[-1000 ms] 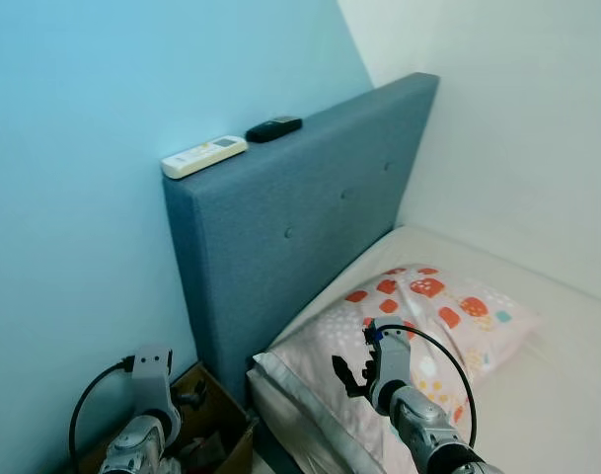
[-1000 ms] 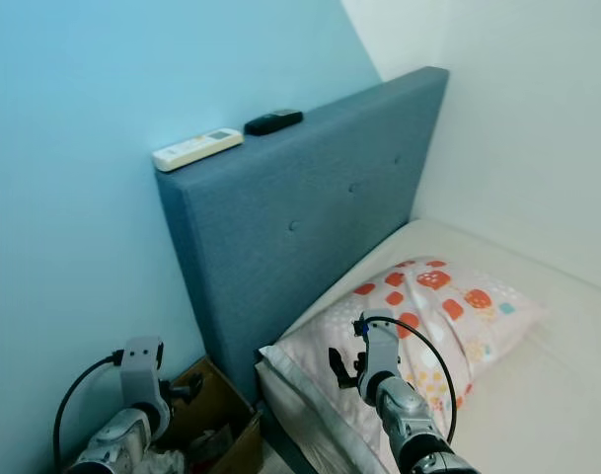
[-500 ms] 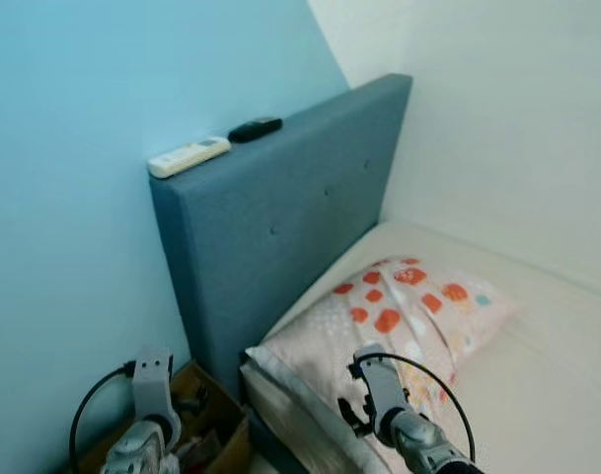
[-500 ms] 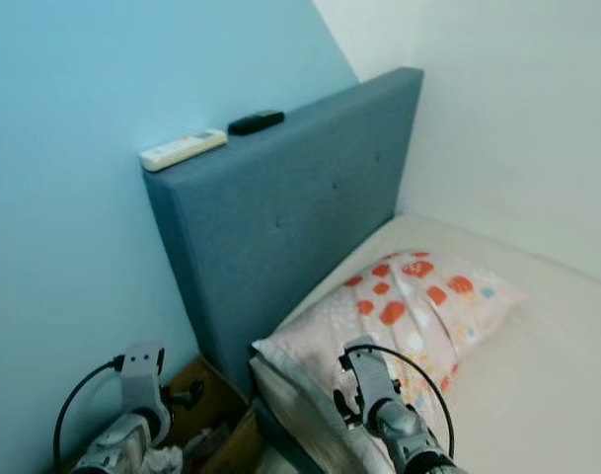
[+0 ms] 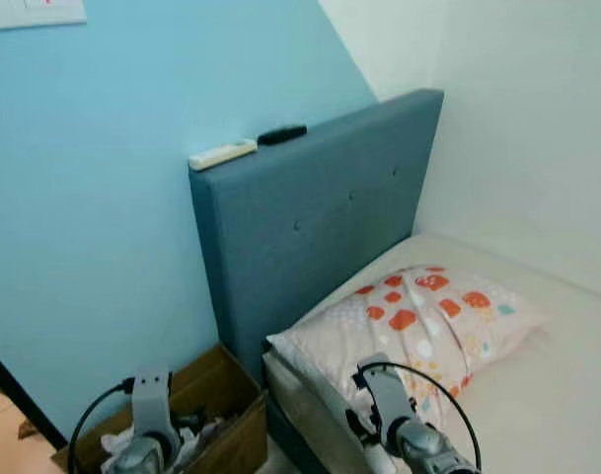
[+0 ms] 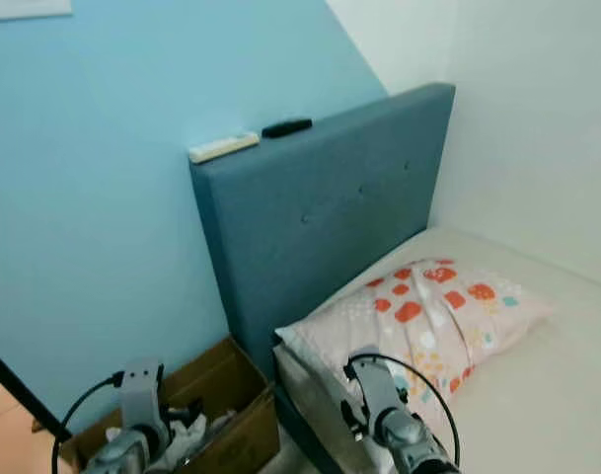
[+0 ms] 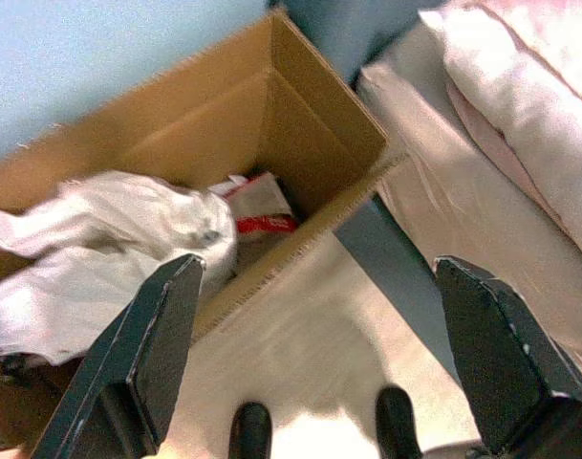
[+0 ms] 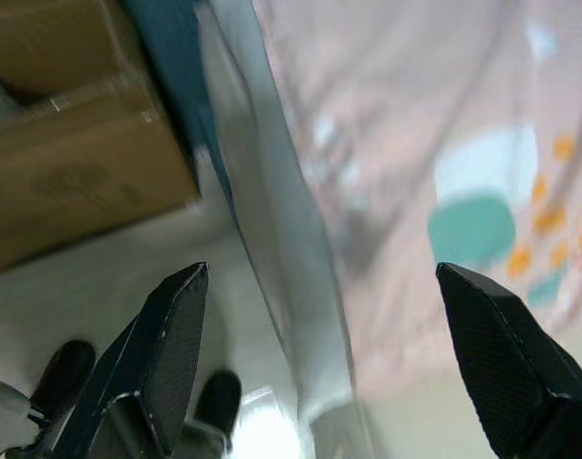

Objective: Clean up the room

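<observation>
Two remotes (image 5: 222, 154) (perhaps) atop headboard (image 5: 320, 227), cardboard box (image 7: 300, 143) beside.

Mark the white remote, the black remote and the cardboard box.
white remote (image 5: 222, 155), left eye view, its middle.
black remote (image 5: 282, 133), left eye view, its middle.
cardboard box (image 7: 305, 100), left wrist view, inner wall.

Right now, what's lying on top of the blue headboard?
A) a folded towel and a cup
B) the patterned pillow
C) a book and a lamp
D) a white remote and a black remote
D: a white remote and a black remote lie on the headboard's top edge.
</observation>
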